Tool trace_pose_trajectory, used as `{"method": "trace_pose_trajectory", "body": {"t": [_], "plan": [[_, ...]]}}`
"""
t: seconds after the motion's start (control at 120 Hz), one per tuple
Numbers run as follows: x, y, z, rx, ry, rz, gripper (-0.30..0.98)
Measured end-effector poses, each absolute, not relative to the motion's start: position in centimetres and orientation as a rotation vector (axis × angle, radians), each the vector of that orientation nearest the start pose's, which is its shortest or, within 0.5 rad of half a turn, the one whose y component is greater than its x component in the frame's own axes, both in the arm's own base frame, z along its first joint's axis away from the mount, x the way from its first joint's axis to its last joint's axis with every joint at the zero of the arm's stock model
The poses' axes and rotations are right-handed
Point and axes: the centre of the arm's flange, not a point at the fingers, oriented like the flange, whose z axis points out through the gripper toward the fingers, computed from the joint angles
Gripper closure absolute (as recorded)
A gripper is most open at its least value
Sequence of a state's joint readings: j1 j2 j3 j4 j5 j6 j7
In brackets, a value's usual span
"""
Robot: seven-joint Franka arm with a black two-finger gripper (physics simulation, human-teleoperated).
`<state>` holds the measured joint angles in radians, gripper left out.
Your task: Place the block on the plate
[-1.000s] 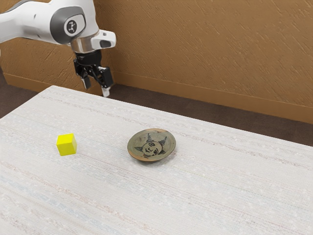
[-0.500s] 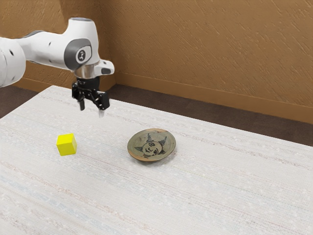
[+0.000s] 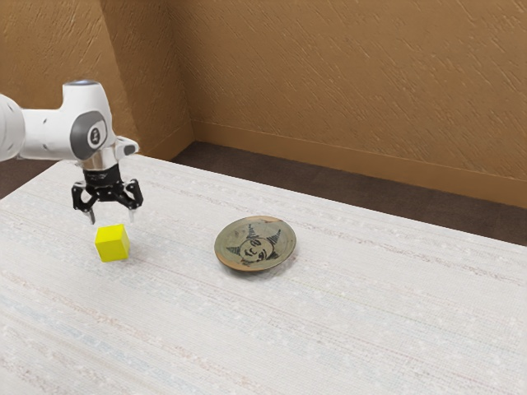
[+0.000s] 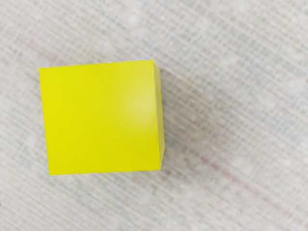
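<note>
Well, tabletop (image 3: 173,259) stretches between the block (image 3: 112,245) and the plate's rim (image 3: 234,264).

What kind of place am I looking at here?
Probably a plain, simulated room set up for robot practice: a robot arm over a pale table, with a textured brown wall behind.

Light falls bright and soft — pale glare on the block (image 4: 103,118), faint shadow beside it.
</note>
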<state>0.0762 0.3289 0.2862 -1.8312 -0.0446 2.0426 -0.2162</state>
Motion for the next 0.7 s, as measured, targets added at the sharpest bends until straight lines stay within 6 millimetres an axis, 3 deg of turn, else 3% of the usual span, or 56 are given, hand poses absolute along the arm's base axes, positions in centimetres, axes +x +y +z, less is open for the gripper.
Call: {"method": "trace_pose_trajectory", "body": {"t": [0.358,0.7], "plan": [[58.8,24.7,31.1,-2.863,-1.22,0.032,0.0],[58.9,25.9,29.1,-2.812,-1.355,0.005,0.0]]}}
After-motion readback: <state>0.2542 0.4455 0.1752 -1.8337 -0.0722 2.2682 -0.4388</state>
